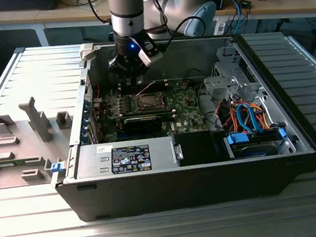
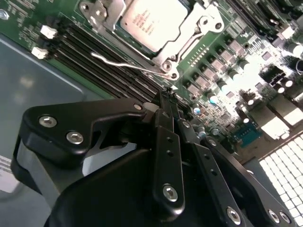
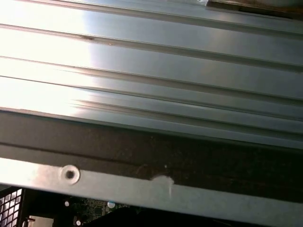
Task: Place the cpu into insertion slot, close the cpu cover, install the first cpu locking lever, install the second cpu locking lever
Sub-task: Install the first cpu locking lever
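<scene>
Here, the cpu point(image 2: 154, 23) sits seated under its cover point(image 2: 189, 35) at frame top, apart from the fingers point(image 2: 168, 101), pinched together on nothing, mid-frame.

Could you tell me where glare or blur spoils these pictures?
In the second wrist view, the green circuit board burns out to white toward one side, while the silver-grey square cpu stays readable and the black gripper looms dark and soft in front. In the first wrist view, the ribbed grey metal surface carries a broad white glare. The exterior view is unevenly lit.
</scene>
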`<state>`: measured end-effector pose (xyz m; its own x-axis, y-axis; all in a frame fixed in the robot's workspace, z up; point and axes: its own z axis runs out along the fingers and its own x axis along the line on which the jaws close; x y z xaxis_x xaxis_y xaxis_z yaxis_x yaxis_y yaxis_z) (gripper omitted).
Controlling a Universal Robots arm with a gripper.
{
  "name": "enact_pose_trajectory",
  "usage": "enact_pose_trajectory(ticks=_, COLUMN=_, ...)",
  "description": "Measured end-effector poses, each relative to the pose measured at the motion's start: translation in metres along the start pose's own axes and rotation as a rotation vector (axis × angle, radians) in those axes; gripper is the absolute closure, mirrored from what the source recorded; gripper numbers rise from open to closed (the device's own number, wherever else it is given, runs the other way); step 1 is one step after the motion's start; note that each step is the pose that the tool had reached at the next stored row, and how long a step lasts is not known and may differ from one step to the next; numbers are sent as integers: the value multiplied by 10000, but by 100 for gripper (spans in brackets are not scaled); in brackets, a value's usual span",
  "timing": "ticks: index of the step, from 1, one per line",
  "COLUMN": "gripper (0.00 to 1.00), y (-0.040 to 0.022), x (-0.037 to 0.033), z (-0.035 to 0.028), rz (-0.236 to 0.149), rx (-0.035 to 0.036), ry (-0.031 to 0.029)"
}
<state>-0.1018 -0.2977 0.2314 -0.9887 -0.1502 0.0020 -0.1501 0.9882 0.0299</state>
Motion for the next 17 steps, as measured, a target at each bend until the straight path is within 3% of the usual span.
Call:
enact_pose_trajectory(ticks=13, gripper=89, y=30, x=193, z=2, rz=-1, rx=-1, ry=-2)
enact_pose_trajectory(ticks=17, gripper=89, y=31, x=202, z=2, rz=-1, rx=0, ry=-1)
